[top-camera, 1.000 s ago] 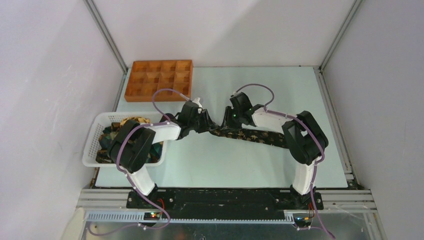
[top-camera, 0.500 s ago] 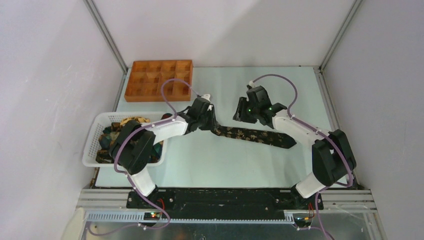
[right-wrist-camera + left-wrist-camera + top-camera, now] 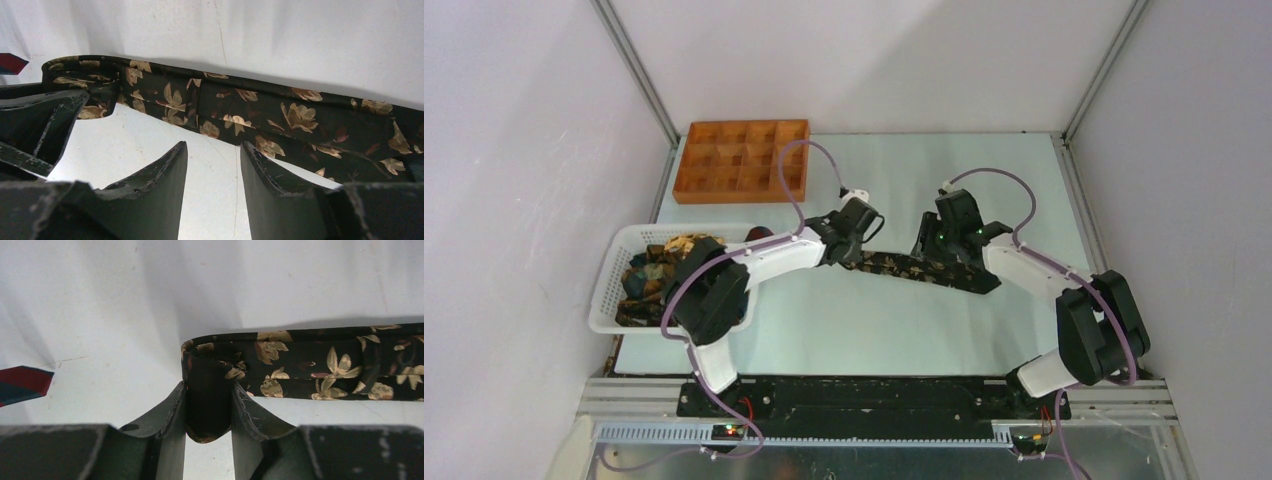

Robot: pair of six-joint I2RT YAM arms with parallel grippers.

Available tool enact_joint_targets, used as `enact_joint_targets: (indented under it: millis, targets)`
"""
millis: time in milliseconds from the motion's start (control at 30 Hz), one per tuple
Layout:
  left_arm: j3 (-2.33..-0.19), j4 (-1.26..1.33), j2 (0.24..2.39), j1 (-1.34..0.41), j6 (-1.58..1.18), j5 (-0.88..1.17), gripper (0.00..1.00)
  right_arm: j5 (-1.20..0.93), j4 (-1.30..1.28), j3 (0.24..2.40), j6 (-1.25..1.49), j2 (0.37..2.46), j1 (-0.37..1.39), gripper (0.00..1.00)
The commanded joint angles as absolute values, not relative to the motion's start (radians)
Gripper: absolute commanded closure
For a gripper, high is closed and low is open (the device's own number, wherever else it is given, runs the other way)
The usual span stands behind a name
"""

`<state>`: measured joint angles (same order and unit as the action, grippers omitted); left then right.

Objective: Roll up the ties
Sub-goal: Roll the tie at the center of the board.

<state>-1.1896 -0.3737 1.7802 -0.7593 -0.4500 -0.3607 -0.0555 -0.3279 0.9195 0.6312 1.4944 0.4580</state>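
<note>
One dark tie with gold leaf print lies flat across the table's middle. My left gripper is shut on its left end, which is folded up and over; the left wrist view shows the fold pinched between my fingers and the tie running off to the right. My right gripper is open and empty beside the tie's middle. In the right wrist view, bare table shows between its fingers, with the tie just beyond. More ties lie heaped in the basket.
A white mesh basket stands at the left edge. An orange compartment tray sits at the back left. A red and blue fabric tip sticks out of the basket left of my left gripper. Walls enclose the table.
My left gripper has turned while holding the tie's end in place. My right gripper has left the tie, risen and swung right to hover beside its middle.
</note>
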Motion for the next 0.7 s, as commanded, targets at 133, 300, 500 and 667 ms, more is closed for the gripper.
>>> enact_joint_targets:
  millis: [133,300,500,667]
  targets:
    - [-1.3,-0.49,1.89,-0.825,-0.372,-0.628,0.65,-0.058,-0.287,0.884,0.627,1.469,0.438,0.53]
    - [-1.342,-0.531,1.938,-0.858,-0.347,-0.744,0.65,-0.062,-0.291,0.879,0.625,1.476,0.432,0.53]
    - [-1.364,-0.541,1.97,-0.887,-0.335,-0.776,0.65,-0.071,-0.297,0.875,0.628,1.52,0.42,0.61]
    - [-1.398,-0.56,1.999,-0.905,-0.327,-0.788,0.65,-0.085,-0.281,0.861,0.635,1.54,0.412,0.65]
